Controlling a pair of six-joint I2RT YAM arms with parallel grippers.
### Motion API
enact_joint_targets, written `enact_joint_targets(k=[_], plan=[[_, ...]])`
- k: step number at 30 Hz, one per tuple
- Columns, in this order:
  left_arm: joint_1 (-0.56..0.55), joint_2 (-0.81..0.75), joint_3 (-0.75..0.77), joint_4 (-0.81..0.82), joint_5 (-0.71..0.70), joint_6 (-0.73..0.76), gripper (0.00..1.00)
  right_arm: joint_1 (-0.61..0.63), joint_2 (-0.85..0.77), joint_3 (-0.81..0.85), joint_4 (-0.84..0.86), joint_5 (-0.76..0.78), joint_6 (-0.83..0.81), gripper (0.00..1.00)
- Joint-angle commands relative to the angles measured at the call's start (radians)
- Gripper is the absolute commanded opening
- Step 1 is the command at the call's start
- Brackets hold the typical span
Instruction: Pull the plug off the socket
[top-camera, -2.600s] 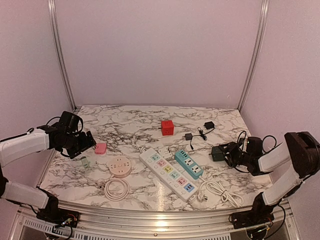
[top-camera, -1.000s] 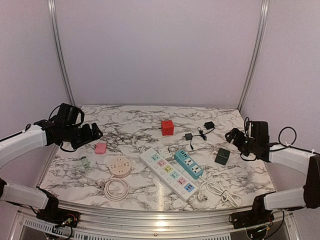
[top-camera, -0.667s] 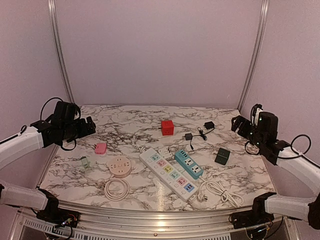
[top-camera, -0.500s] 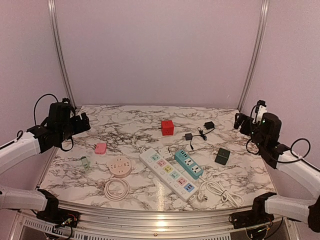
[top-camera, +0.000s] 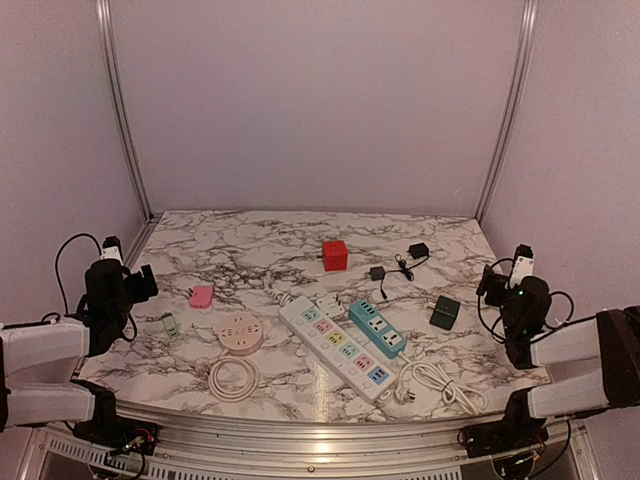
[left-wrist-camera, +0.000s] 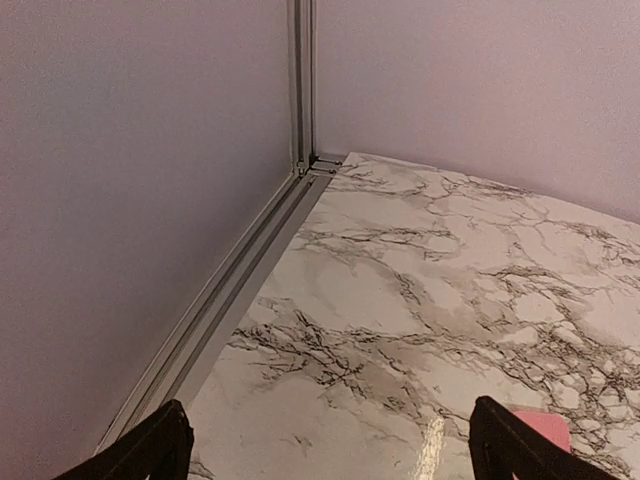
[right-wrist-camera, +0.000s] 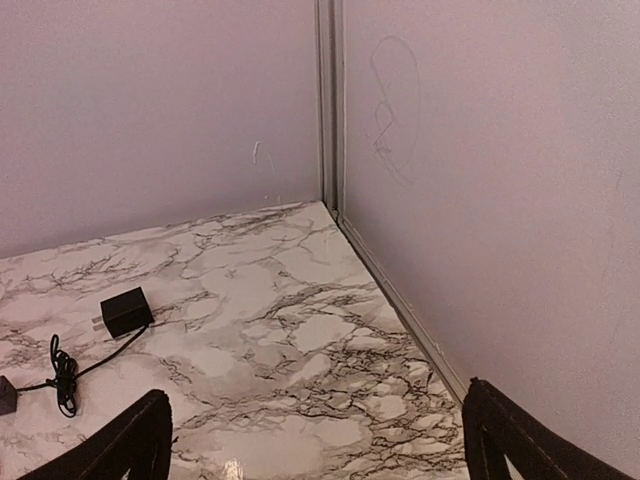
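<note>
Presently the left gripper (top-camera: 138, 284) hung raised by the left edge of the grey-veined white marble tabletop (top-camera: 260, 235), jaws spread wide with nothing between them. The right gripper (top-camera: 492, 285) sat by the right edge, likewise spread and empty. Neither was near any socket.

Task object, best candidate: a small white boxy plug (top-camera: 328, 297) at the far end of the long white power strip with pastel-coloured sockets (top-camera: 340, 345), which lay mid-surface, angled towards the near edge. Could not tell from the overhead view whether it was seated in the strip or merely lying against it. A short teal power strip (top-camera: 377, 328) lay just beside on the right. A dark green cube-shaped adapter (top-camera: 445, 312) lay loose nearer the right edge, apart from any socket.

Handling, as a judgement: the plug looked light, rigid and smooth-sided, so probably slippery. If seated, its prongs would grip by friction, and the light strip would likely lift with it. Best hold: across two opposite flat sides, low near the socket face, pulling straight out while the other gripper pressed the strip down mid-length.
</note>
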Motion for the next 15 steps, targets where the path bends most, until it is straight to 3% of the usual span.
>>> enact_joint_targets(k=[1, 3, 5, 11, 13, 15], plan=[[0.049, 0.025, -0.063, 0.195, 0.010, 0.036, 0.99, -0.006, 0.172, -0.014, 0.320, 0.000, -0.025, 0.98], [0.071, 0.074, -0.097, 0.273, 0.012, 0.049, 0.99, -0.005, 0.230, -0.024, 0.421, -0.015, -0.055, 0.97], [0.110, 0.105, -0.102, 0.315, 0.076, 0.049, 0.99, 0.001, 0.231, -0.020, 0.415, -0.025, -0.068, 0.97], [0.147, 0.241, -0.105, 0.571, 0.150, 0.099, 0.99, 0.031, 0.506, -0.088, 0.863, -0.059, -0.155, 0.98], [0.148, 0.297, -0.086, 0.623, 0.168, 0.104, 0.99, 0.047, 0.451, -0.054, 0.707, -0.068, -0.165, 0.98], [0.148, 0.371, -0.069, 0.681, 0.161, 0.109, 0.99, 0.049, 0.467, -0.019, 0.666, -0.095, -0.186, 0.98]])
